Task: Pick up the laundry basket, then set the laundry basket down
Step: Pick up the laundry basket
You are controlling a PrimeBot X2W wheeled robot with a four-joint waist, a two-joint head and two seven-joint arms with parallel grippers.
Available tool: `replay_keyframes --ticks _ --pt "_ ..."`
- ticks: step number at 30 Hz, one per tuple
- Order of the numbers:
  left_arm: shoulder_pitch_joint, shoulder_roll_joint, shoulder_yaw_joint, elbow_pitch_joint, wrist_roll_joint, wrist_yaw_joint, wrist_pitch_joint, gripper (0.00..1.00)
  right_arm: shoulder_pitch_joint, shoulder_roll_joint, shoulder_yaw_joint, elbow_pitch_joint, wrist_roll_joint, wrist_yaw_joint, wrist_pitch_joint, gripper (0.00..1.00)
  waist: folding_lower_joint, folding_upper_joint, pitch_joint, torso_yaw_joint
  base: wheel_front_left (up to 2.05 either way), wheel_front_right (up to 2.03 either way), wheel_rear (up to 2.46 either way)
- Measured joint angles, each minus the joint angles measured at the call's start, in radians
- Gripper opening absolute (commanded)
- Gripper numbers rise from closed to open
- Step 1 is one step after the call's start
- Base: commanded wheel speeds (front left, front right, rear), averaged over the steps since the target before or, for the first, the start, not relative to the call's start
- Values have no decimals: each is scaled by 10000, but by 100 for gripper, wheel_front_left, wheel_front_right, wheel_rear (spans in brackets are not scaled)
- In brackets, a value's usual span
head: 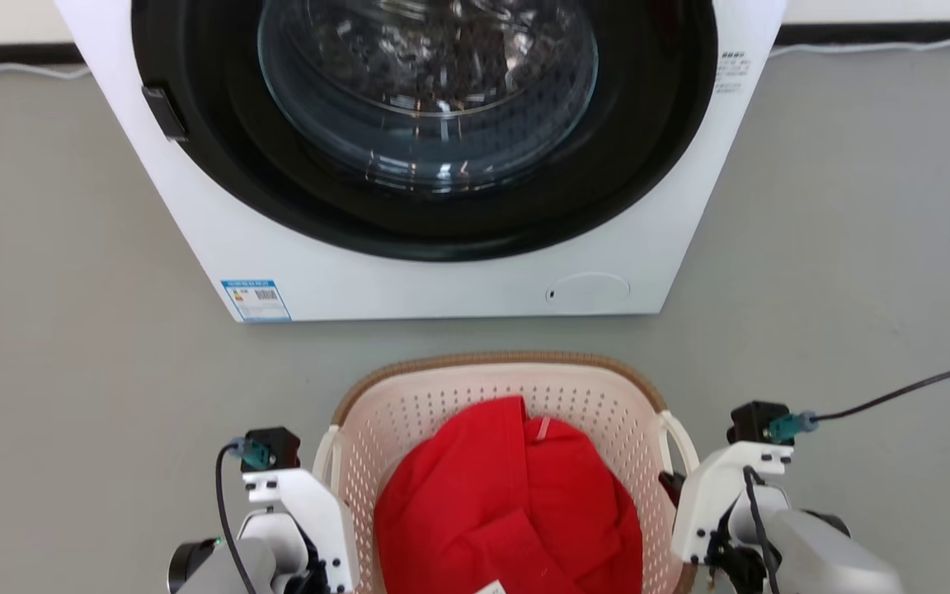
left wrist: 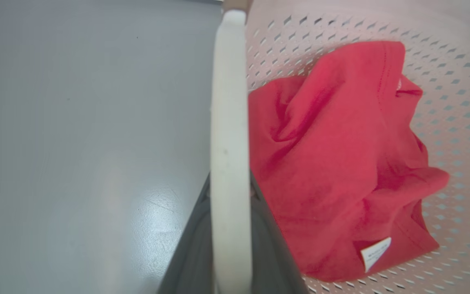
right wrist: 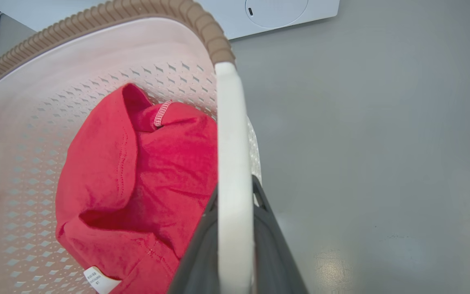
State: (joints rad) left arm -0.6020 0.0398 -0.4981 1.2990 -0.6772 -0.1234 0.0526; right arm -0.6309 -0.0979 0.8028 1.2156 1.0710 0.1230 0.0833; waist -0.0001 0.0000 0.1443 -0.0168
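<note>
No text can be read: the washer [head: 409, 289] bears a blue-edged sticker [head: 256, 299] at its near left corner and small grey print [head: 732, 73] by its right edge, and the red cloth [head: 508, 511] carries a white tag [left wrist: 375, 253], all too small.

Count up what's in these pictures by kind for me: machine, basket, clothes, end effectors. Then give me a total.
washing machine: 1
laundry basket: 1
red garment: 1
end effectors: 2, the left end effector and the right end effector, each astride a white basket handle
Total: 5
</note>
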Motion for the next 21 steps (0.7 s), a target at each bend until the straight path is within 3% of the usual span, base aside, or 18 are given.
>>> replay_keyframes --ticks 21 --pt "1089 -23 -198 35 -207 81 190 0 1034 -13 489 -151 454 0 314 0 0 0 -1414 -77 0 0 0"
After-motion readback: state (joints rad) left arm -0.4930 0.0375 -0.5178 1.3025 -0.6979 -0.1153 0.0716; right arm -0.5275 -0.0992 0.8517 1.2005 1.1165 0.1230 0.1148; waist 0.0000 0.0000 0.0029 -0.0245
